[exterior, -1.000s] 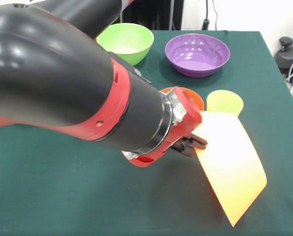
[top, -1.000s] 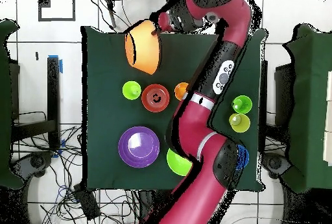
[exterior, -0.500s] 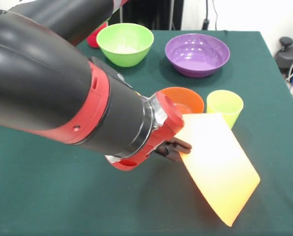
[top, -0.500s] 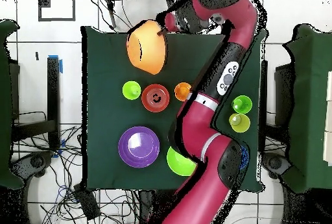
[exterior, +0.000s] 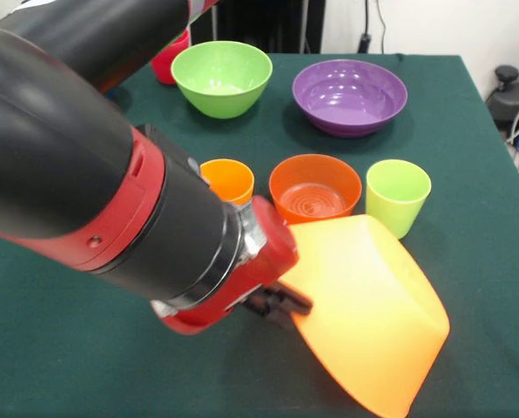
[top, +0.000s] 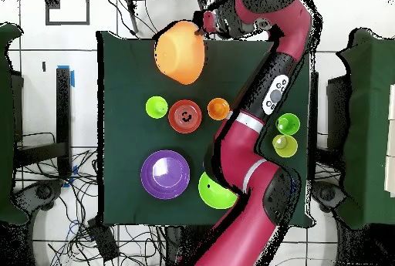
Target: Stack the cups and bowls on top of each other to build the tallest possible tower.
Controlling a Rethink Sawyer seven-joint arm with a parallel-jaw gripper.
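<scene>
Gripping the rim of the large orange bowl (exterior: 373, 322), our gripper (exterior: 281, 305) holds it tilted above the green table (exterior: 68, 348), with the bowl's outer wall turned toward the front camera. We see the bowl hanging just beside the dark fingers (exterior: 294, 303) and to their right in the front view; from overhead it sits near one table edge, well apart from the other pieces. Behind it in the front view stand three empty containers in a row: an orange cup (exterior: 227, 181), a small red-orange bowl (exterior: 315, 189) and a lime green cup (exterior: 398, 196). Farther back we find the green bowl (exterior: 222, 77) and the purple bowl (exterior: 350, 96), both empty, and a red cup (exterior: 171, 61) partly hidden by the arm. Overhead, we also see a green cup (top: 288, 124) and a pale yellow cup (top: 284, 146) beside the arm.
</scene>
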